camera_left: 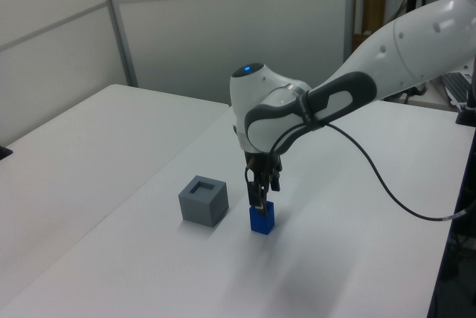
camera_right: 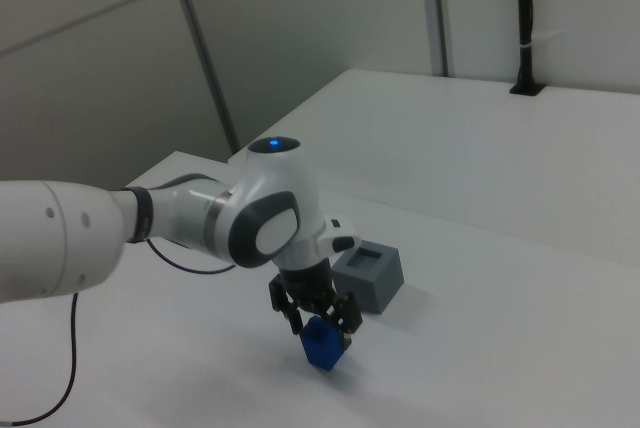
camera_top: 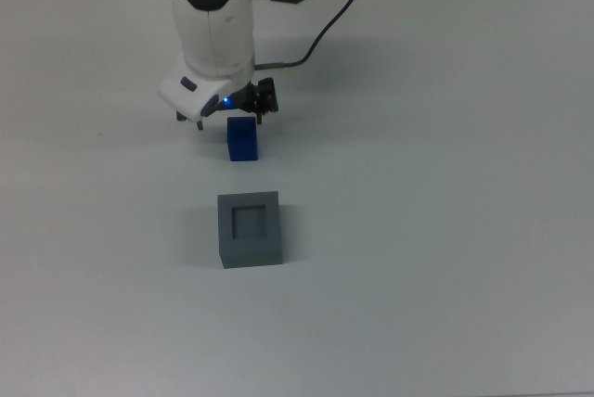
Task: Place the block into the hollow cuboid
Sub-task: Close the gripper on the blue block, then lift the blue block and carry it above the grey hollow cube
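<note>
- Your gripper [camera_right: 319, 325] is down right at the blue block [camera_top: 242, 140], with the white Panda arm [camera_left: 387, 50] stretched out over the table [camera_top: 445, 184].
- In the right view you can see the two black fingers [camera_right: 346, 311] spread apart, one on each side of the block's top. The jaws are open around it, not pinching.
- Whether the pads actually touch the block's sides, you can't tell from any of the three views.
- The block sits upright on the table. In the left view the fingertips overlap its top edge, so the gripper is low, straddling the upper part of the block.
- The grey hollow cuboid [camera_top: 249, 228] is near the block but not touching it: below the block in the top view, on the left view's left of it, and behind it toward the right view's right.
- The cuboid's square recess [camera_top: 249, 222] faces up, and you can see straight into it in the top view. The block is not in it yet.
- A black cable [camera_left: 387, 192] hangs from the arm and loops over the table on the left view's right side.
</note>
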Robot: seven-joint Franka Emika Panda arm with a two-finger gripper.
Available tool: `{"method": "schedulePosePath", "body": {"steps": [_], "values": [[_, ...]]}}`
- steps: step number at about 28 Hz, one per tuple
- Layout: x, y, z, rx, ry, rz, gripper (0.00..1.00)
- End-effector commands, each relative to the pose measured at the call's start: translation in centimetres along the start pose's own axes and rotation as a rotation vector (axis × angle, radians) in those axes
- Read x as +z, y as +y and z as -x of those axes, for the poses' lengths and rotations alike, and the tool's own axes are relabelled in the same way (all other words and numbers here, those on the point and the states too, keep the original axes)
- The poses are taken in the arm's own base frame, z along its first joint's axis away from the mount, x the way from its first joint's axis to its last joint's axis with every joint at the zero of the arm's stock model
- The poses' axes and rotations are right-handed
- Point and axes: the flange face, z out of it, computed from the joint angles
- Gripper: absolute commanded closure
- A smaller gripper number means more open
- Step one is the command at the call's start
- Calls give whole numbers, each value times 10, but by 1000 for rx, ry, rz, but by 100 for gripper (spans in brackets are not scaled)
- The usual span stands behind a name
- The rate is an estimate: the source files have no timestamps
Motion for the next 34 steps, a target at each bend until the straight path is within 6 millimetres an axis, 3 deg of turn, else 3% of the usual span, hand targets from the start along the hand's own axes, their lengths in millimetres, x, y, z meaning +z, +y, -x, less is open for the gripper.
{"method": "schedulePosePath", "body": {"steps": [1,5,10,12,17,20,28,34], "values": [[8,0,-1,-30,7,14,0],[7,-10,-2,-7,8,10,2],[4,-17,-6,15,26,10,37],[2,-20,-8,11,36,10,59],[-7,-25,-12,9,58,2,90],[-18,-24,-14,11,75,2,97],[-102,-19,-19,36,107,-23,98],[-143,-9,-30,81,177,-70,98]]}}
